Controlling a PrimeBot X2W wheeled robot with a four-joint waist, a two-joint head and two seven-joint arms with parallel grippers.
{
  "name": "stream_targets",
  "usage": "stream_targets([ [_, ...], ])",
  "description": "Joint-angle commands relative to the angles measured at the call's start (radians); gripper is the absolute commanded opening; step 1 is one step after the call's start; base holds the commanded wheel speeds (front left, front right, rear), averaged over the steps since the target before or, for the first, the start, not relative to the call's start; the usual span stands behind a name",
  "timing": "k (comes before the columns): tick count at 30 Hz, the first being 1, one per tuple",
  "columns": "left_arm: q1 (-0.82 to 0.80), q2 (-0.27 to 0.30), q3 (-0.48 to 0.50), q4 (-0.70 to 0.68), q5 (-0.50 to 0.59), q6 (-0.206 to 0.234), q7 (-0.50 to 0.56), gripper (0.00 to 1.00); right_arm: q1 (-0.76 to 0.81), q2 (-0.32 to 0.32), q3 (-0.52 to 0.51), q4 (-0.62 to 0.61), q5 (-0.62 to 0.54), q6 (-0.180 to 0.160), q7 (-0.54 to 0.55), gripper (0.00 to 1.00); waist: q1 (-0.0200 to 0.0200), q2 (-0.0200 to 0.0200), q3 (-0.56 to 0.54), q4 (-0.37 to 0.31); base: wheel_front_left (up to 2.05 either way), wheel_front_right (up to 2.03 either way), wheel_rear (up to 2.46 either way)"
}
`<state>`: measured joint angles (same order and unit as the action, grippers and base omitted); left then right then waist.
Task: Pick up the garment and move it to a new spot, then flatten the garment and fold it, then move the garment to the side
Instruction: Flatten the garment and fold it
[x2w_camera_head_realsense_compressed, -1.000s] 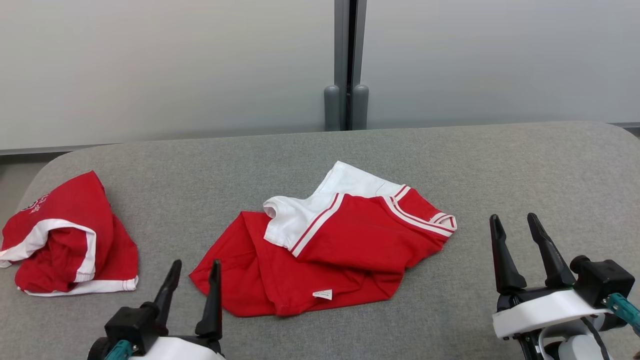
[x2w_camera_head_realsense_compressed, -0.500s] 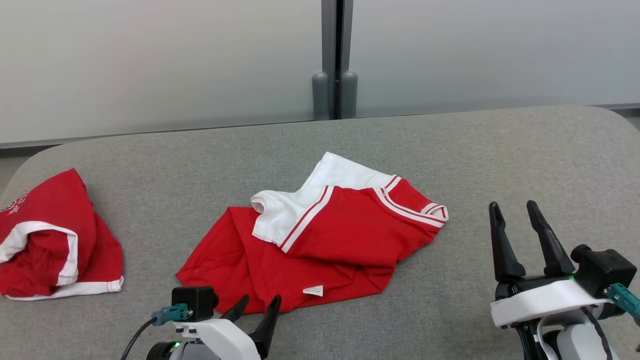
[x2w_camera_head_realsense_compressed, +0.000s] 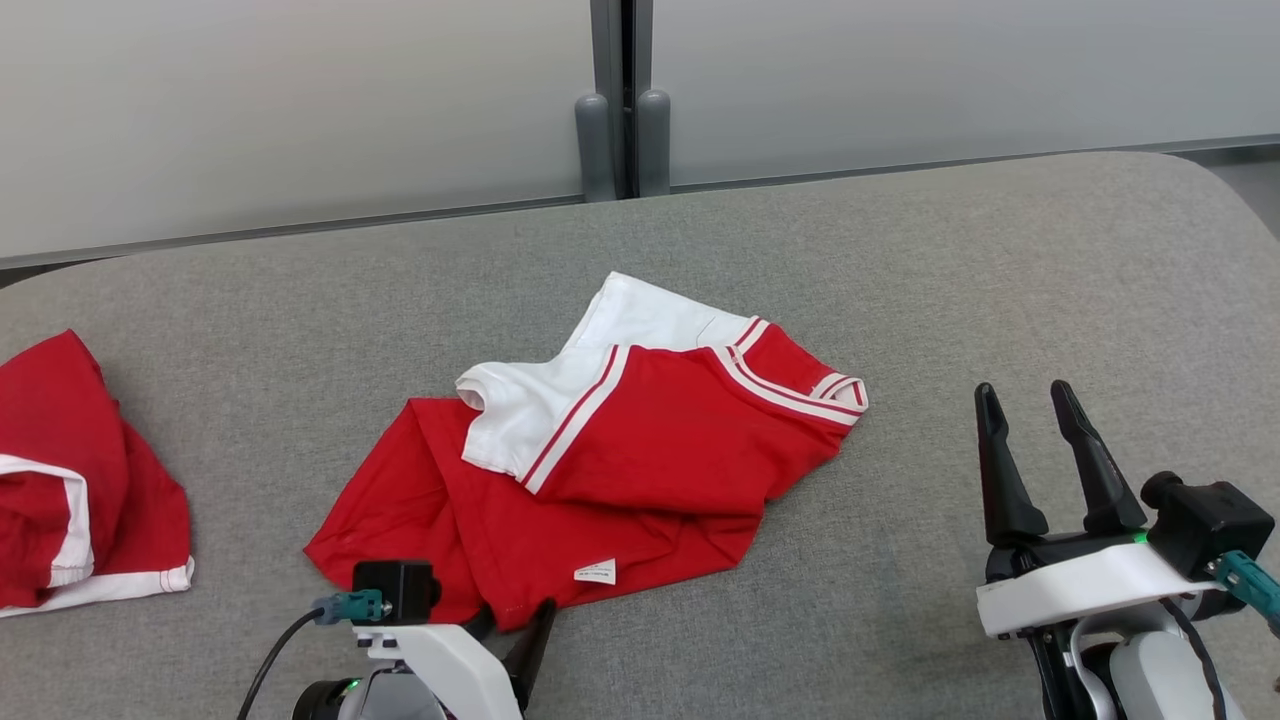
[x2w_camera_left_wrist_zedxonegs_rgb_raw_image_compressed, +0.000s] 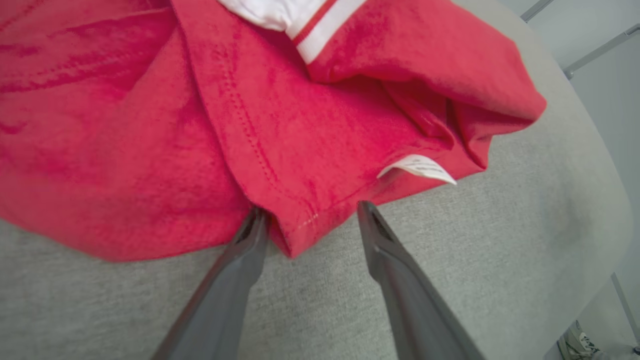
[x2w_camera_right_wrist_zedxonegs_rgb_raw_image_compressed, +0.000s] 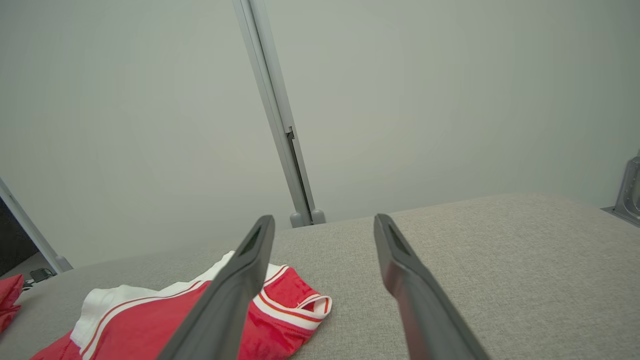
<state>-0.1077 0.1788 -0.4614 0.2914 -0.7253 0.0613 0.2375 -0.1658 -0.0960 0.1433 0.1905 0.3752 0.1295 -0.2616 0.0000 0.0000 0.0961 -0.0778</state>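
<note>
the red and white garment (x2w_camera_head_realsense_compressed: 620, 450) lies crumpled in the middle of the grey surface (x2w_camera_head_realsense_compressed: 950, 280), its white part folded over the red body, so it will need lifting before it can be spread flat. the left gripper (x2w_camera_left_wrist_zedxonegs_rgb_raw_image_compressed: 310, 210) sits low at the near hem, released, with one finger on each side of a protruding red corner near the white label (x2w_camera_left_wrist_zedxonegs_rgb_raw_image_compressed: 417, 167). that corner is a loose, thin edge, likely chosen because it can be pinched without gathering several layers. the right gripper (x2w_camera_head_realsense_compressed: 1022, 395) hangs released above the surface on the right, well apart from the garment, probably kept clear until a second hold is wanted. a second red garment (x2w_camera_head_realsense_compressed: 70, 500) lies apart at the left edge.
</note>
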Motion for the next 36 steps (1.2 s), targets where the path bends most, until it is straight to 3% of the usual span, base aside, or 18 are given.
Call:
stream_targets([
  [1,-0.015,0.007,-0.004,0.004,-0.002,-0.007,0.005,0.36,-0.008,-0.002,0.000,-0.003,0.001,0.002,-0.005,1.00,0.0000,0.0000,0.002,-0.002,0.00,0.00,0.00],
  [2,-0.018,0.009,-0.003,0.002,0.001,-0.009,-0.003,0.00,-0.010,-0.002,0.000,-0.002,0.002,0.002,-0.005,1.00,0.0000,0.0000,0.003,-0.002,0.00,0.00,0.00],
  [9,-0.038,0.028,0.015,-0.096,0.031,0.006,-0.052,0.00,-0.004,0.002,-0.007,-0.003,0.000,0.002,-0.005,1.00,0.0000,0.0000,0.006,0.002,0.00,0.00,0.00],
  [16,-0.170,0.066,0.048,-0.146,0.058,-0.020,-0.079,0.00,-0.024,0.004,-0.004,-0.010,-0.001,0.002,-0.005,1.00,0.0000,0.0000,0.046,0.012,0.00,0.00,0.00],
  [24,-0.406,0.073,0.124,0.057,0.073,-0.040,-0.169,0.00,-0.064,-0.002,0.008,-0.011,0.006,0.002,-0.005,1.00,0.0000,0.0000,0.121,-0.022,0.00,0.00,0.00],
  [36,-0.673,0.094,0.193,0.386,0.130,-0.051,-0.438,0.00,-0.102,-0.015,0.013,-0.012,0.005,0.002,-0.005,1.00,0.0000,0.0000,0.181,-0.059,0.00,0.00,0.00],
])
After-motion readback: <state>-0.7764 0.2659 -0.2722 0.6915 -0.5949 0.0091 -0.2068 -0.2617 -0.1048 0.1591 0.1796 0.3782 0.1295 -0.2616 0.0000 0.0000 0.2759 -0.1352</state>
